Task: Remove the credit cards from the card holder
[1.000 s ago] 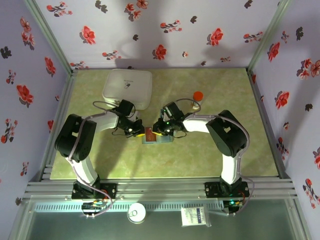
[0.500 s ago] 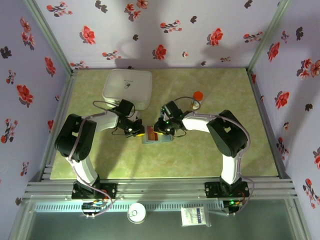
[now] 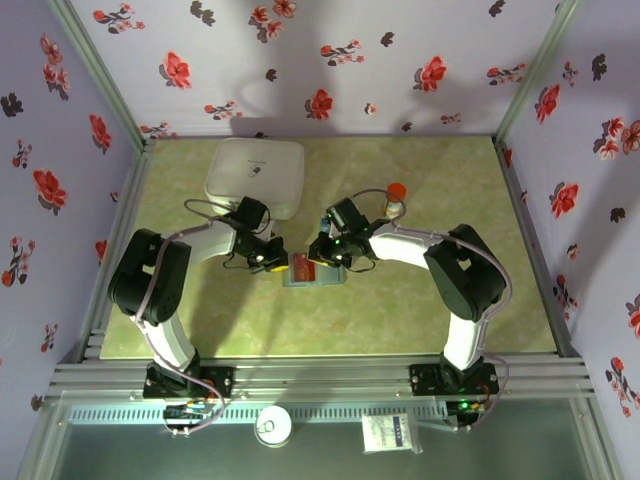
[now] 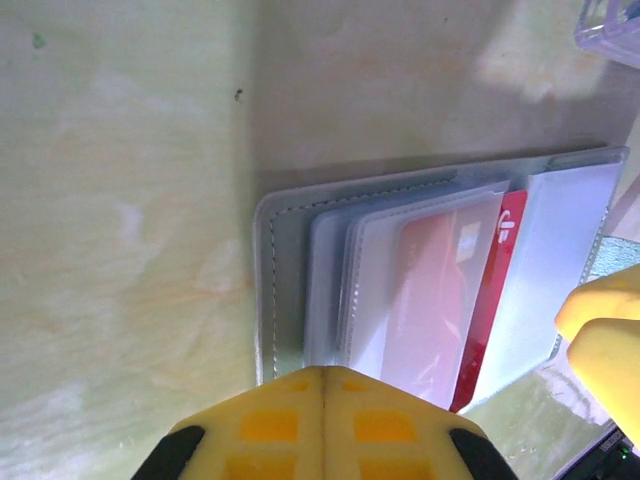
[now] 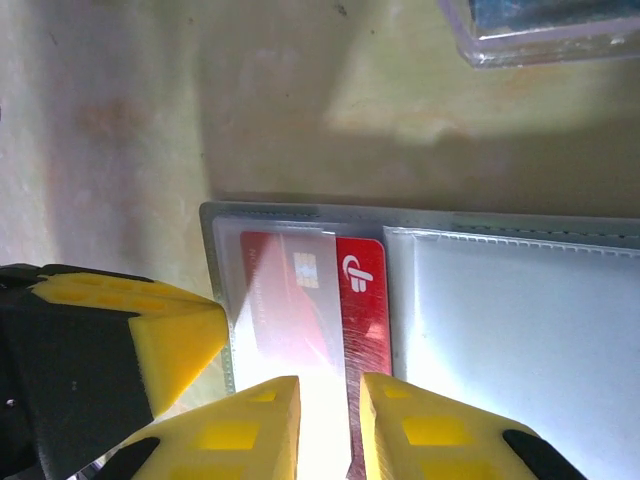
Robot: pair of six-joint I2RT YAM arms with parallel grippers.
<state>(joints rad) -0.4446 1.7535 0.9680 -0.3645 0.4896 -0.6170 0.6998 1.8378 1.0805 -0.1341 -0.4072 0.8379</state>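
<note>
Slate grey-blue card holder (image 3: 312, 276): laid open and flat near the middle of the yellow-green table (image 3: 420, 300), between the two arms. Clear sleeves are seen on both panels in the wrist views.

Red card (image 5: 360, 290): lodged in the sleeve of the holder's left panel and partly out of it. A bare strip with a white logo is exposed toward the fold, and the rest is veiled by clear plastic.

Left pincer (image 4: 322, 390): closed, the yellow fingers pressed together with nothing between them. It is set at an outer edge of the card-bearing panel; whether the holder is touched cannot be told.

Right pincer (image 5: 328, 395): yellow fingers parted by a narrow gap and placed over the near end of the red card, whose bare strip is seen running toward that gap. Whether the card is pinched cannot be told.

Clear plastic tray (image 5: 530, 40): set on the table just beyond the holder, with something dark blue seen through its wall.

White box (image 3: 255, 177): rounded, set toward the far left of the table, beyond the left arm.
</note>
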